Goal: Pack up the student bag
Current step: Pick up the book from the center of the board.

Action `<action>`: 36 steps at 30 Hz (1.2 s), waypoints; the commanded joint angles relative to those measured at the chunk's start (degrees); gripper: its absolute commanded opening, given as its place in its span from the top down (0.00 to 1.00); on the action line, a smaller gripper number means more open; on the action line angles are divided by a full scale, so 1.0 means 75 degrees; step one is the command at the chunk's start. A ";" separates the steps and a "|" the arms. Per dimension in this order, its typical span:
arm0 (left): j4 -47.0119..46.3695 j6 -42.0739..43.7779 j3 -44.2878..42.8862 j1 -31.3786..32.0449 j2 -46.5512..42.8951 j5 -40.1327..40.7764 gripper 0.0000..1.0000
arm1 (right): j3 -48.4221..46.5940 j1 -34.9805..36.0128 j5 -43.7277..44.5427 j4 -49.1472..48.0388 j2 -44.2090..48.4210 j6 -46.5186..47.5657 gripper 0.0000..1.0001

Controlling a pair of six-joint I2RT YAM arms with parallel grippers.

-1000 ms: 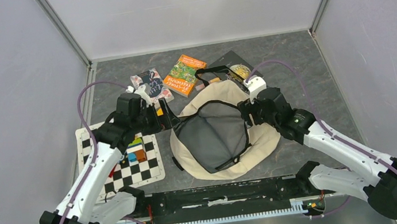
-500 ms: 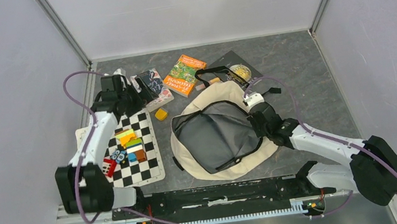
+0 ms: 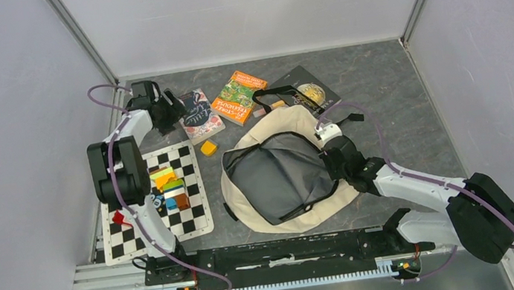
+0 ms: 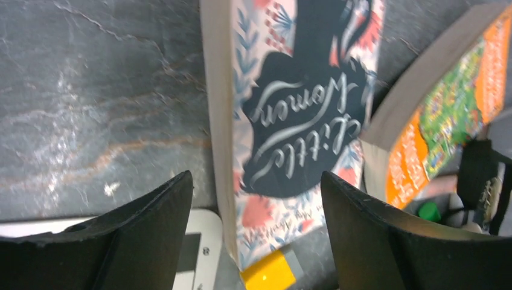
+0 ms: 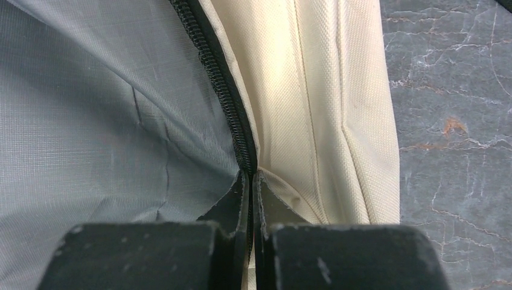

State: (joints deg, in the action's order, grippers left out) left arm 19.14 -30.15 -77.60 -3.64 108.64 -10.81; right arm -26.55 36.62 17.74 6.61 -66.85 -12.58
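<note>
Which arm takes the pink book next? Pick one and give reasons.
Left, I'd say. The left arm's jaws are open right over the pink book, beside the orange book. The right arm's jaws are shut on the bag's zipper edge, so it is busy.

You can read "Little Women" in white script, upside down, on the dark book [image 4: 302, 121] just ahead of your left claw [image 4: 255, 184]. The lettering on the orange book [image 4: 447, 121] beside it is too blurred to read.
</note>
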 commanded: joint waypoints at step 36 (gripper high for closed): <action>-0.2078 -0.0998 0.0561 -0.0297 -0.1375 -0.2191 0.98 | -0.0437 -0.0031 -0.0948 0.0670 0.0995 -0.0047 0.65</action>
State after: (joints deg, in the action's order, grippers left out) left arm 11.27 -32.23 -76.58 -5.17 109.86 -21.78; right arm -26.61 36.58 12.23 10.22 -61.17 -13.47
